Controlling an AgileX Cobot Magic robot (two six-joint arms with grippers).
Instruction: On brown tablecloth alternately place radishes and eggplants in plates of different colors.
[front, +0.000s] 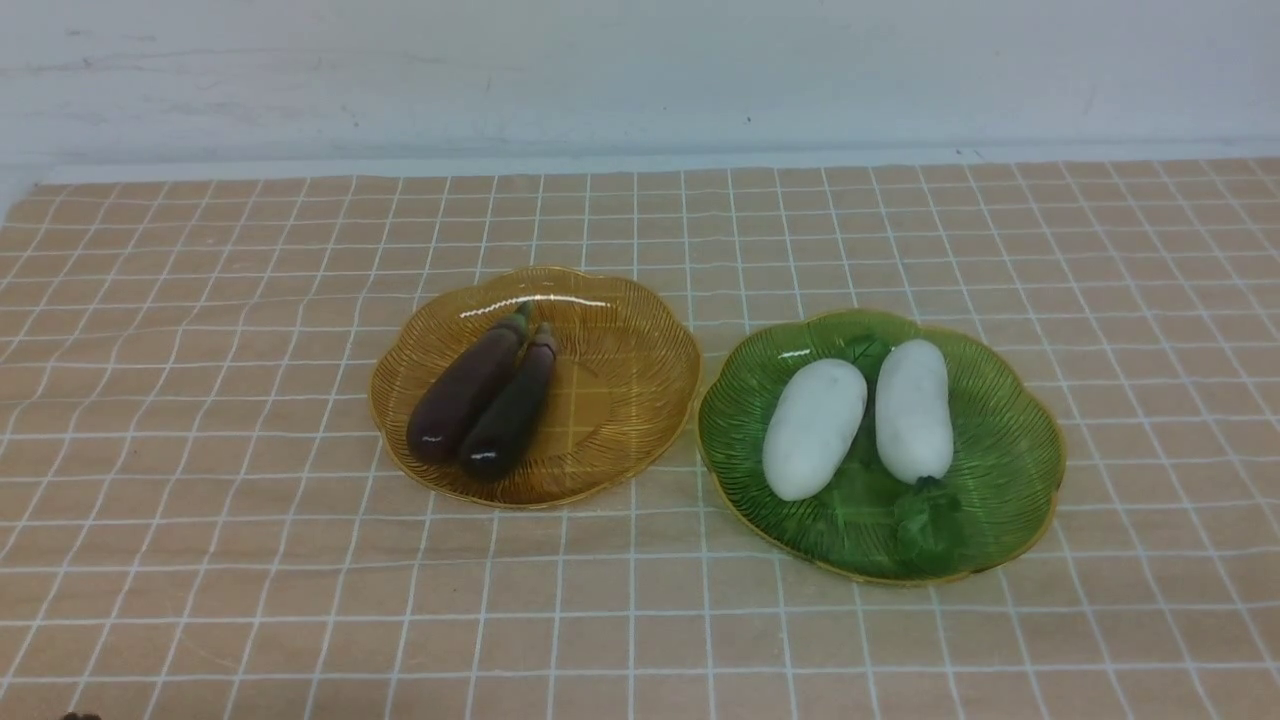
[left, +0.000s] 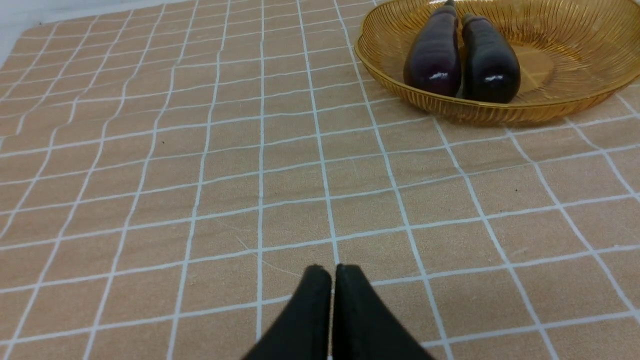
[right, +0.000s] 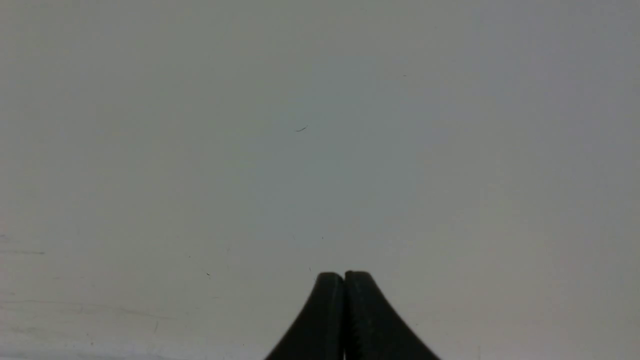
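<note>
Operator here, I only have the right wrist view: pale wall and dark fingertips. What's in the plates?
Observer: The front view shows two glossy dark purple eggplants lying side by side in the translucent amber-yellow ribbed plate.
Operator: And the radishes?
Observer: Both smooth white oblong radishes are in the translucent green ribbed plate, on the robot's right of the amber one.
Operator: Left gripper, the one I can't see?
Observer: Black left gripper is shut with nothing between its fingertips, over the light brown tablecloth with white grid lines.
</note>
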